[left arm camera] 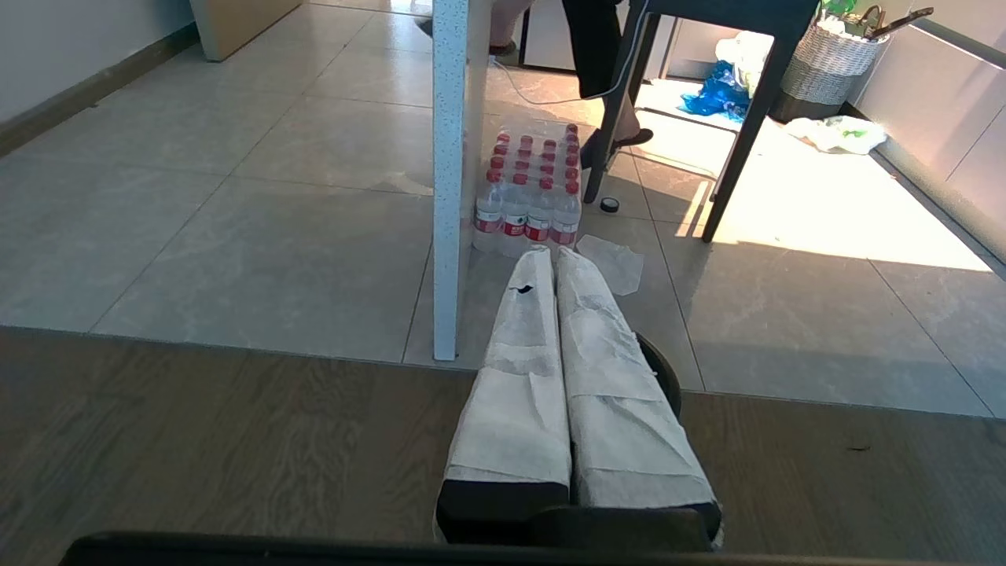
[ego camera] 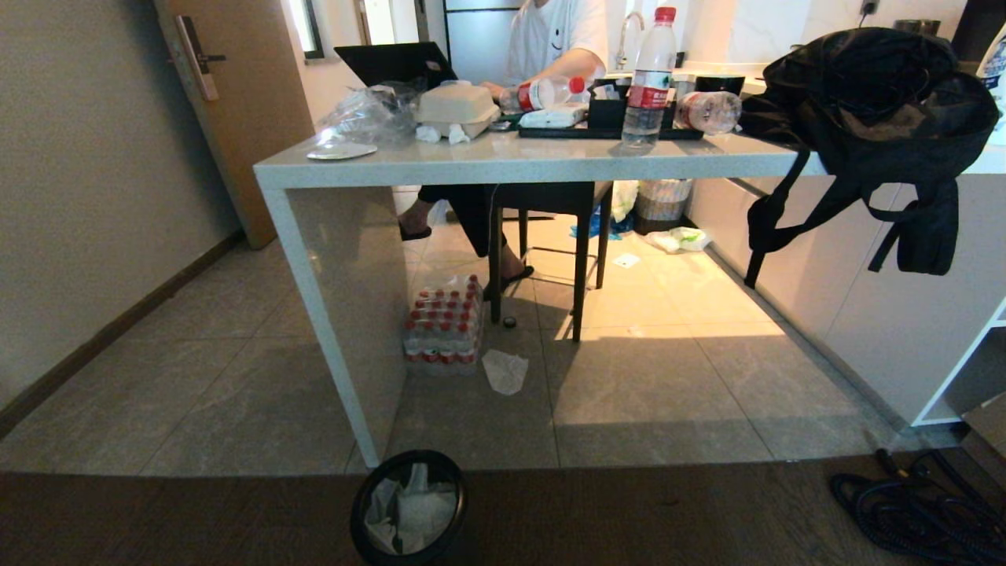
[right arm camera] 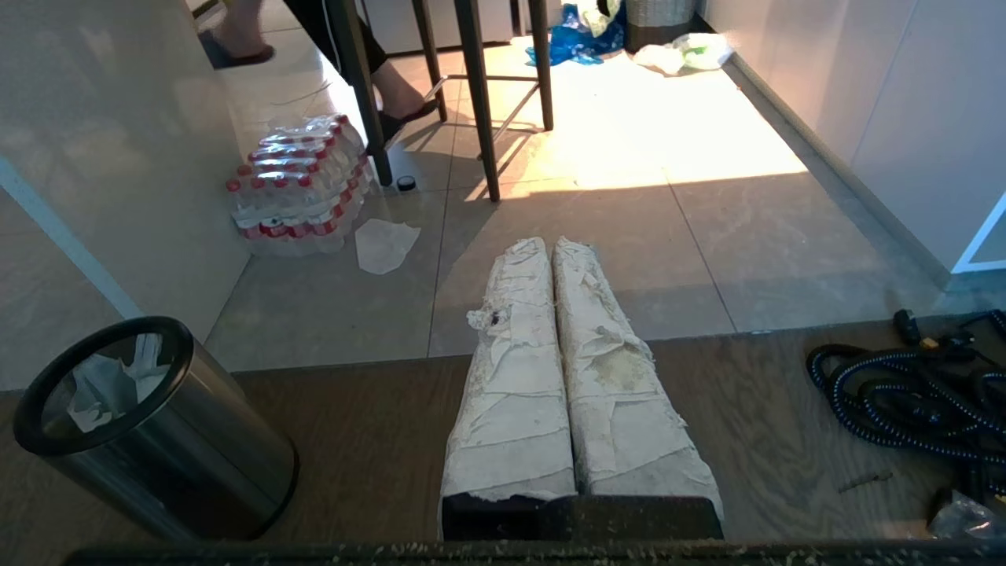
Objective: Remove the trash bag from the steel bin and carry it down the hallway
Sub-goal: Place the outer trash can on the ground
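The left gripper (left arm camera: pixel 554 259) hides most of the steel bin (left arm camera: pixel 664 376); the person's (ego camera: pixel 550 39) head is cut off.

The head camera looks forward and down past the white table (ego camera: pixel 503 161). Both wrist cameras sit low, facing the floor's water-bottle pack (left arm camera: pixel 528 189), which all views share.

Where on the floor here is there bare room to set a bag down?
Bare tile lies between the stool and the white cabinets. Bare wood floor runs between the steel bin and the cable coil. Crowded: by the table leg, with the bottle pack and wrapper scrap.
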Available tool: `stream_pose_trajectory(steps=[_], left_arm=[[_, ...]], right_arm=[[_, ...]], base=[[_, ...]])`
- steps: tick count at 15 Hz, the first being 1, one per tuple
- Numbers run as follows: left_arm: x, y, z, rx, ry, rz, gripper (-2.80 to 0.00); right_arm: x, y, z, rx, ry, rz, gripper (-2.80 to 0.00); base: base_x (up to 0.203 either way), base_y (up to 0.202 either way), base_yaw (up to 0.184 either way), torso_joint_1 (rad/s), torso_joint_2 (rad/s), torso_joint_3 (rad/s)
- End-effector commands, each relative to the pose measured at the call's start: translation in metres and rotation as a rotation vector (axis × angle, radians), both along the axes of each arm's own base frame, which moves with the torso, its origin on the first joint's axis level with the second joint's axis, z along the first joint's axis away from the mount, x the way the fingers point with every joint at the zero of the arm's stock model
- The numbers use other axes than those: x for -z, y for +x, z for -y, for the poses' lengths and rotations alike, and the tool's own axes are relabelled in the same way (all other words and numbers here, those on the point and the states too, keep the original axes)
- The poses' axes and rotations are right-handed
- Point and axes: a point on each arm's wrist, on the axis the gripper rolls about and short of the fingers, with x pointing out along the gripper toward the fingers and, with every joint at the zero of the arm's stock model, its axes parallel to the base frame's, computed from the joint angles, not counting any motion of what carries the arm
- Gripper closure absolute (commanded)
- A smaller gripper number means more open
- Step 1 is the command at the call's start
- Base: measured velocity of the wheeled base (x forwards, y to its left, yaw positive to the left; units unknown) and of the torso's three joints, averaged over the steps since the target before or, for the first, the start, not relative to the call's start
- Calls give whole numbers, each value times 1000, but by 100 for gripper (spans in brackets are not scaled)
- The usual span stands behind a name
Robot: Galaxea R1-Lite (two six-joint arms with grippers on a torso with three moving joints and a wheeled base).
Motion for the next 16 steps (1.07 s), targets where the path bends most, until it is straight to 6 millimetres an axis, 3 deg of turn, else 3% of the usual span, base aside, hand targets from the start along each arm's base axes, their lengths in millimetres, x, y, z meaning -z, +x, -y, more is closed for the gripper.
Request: stream_pose_trajectory(steps=[1, 16], left_arm=[[0, 0, 0, -1, -1, 0, 0], [0, 0, 0, 1, 3, -1, 0]], right_arm=[[0, 0, 0, 0, 1, 1, 0], [0, 0, 0, 0, 1, 1, 0]], base=[[0, 0, 0, 0, 0, 0], [0, 0, 0, 0, 0, 0]])
